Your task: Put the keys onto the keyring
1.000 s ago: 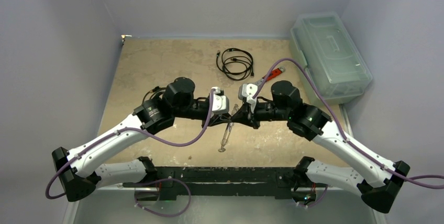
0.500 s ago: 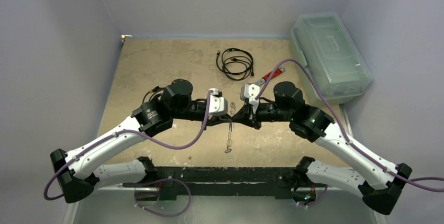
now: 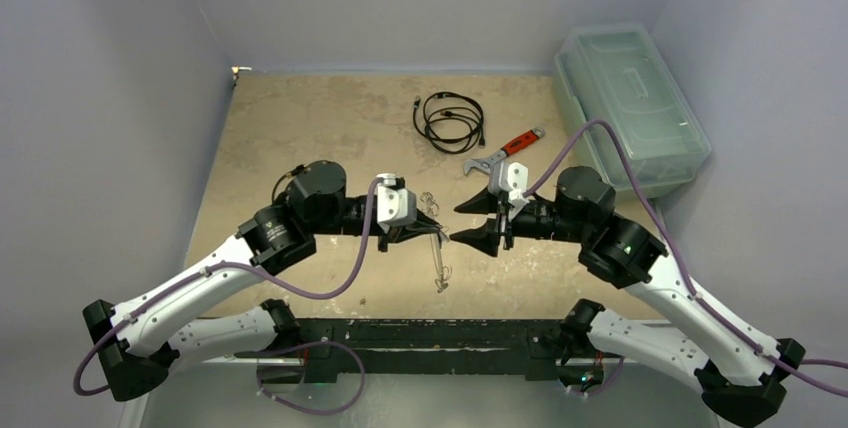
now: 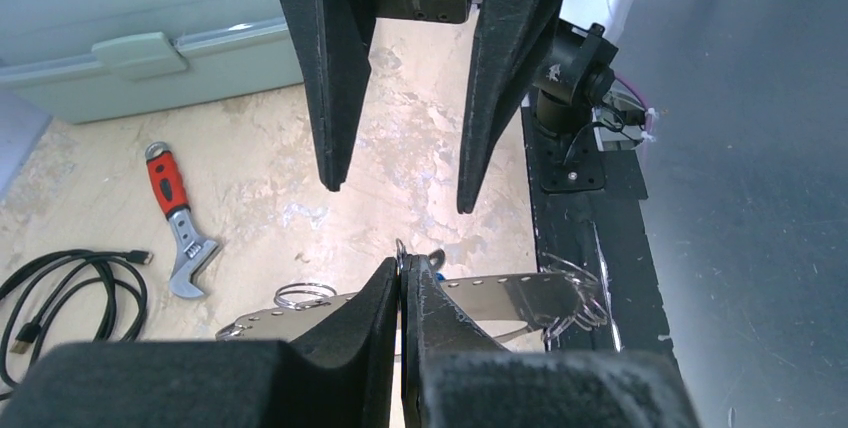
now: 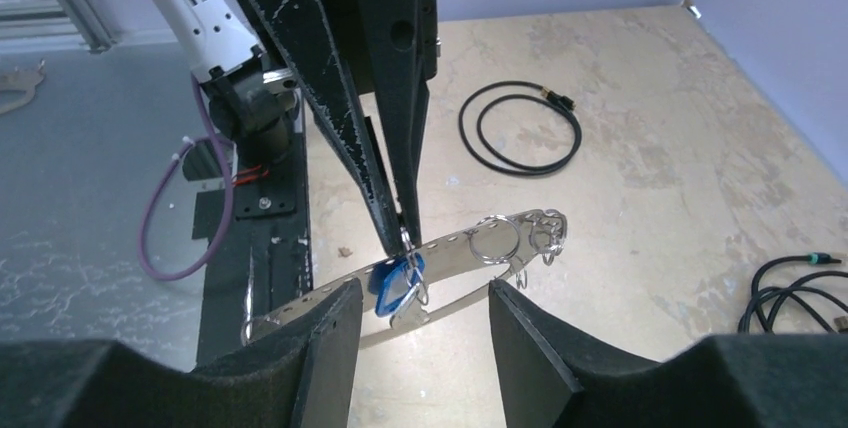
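The left gripper (image 4: 401, 266) is pinched shut on the keyring (image 5: 450, 242), which hangs just under its tips. The right gripper (image 5: 420, 290) gapes wide and empty, the blue key (image 5: 392, 286) dangling just beyond its fingertips. It should close squarely on the key's head, avoiding the ring.

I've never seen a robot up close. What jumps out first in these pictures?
Above the middle of the table, the left hand is pinched shut on the keyring, a silvery strip dangling with a blue-headed key against it, while the right hand faces it, open. Farther back lie a red-handled wrench and a coiled black cable, with a clear plastic box at the right edge.
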Tool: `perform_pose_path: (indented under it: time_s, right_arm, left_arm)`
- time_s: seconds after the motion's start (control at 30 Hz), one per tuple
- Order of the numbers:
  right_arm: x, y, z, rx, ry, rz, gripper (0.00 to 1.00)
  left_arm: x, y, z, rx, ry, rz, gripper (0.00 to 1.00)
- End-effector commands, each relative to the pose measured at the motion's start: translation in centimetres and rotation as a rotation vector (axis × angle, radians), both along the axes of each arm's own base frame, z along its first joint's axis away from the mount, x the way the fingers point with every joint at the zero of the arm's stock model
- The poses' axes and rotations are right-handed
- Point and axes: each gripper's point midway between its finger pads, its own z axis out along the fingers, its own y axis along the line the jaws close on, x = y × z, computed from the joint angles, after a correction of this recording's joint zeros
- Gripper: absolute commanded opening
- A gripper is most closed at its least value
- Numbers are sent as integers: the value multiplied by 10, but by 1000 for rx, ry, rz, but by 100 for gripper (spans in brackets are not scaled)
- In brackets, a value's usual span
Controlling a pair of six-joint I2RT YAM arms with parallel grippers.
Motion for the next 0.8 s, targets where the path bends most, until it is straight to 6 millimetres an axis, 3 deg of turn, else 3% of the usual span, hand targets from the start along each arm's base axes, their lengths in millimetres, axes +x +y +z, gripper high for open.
perform_pose_path:
  time_s: [0.0,0.47,0.77]
  right_arm:
    - [6,-3,6,54,-12,-57,53]
    - [3,1,-7,31,39,-38,50]
    - [5,5,-5,33,40,-29,40]
  left_arm:
    - [-8,-3,26,-123,-49,-39,0]
    - [-19,-2,39,-206,-86,-89,0]
    - [-20,0,39,-205,-78,-88,0]
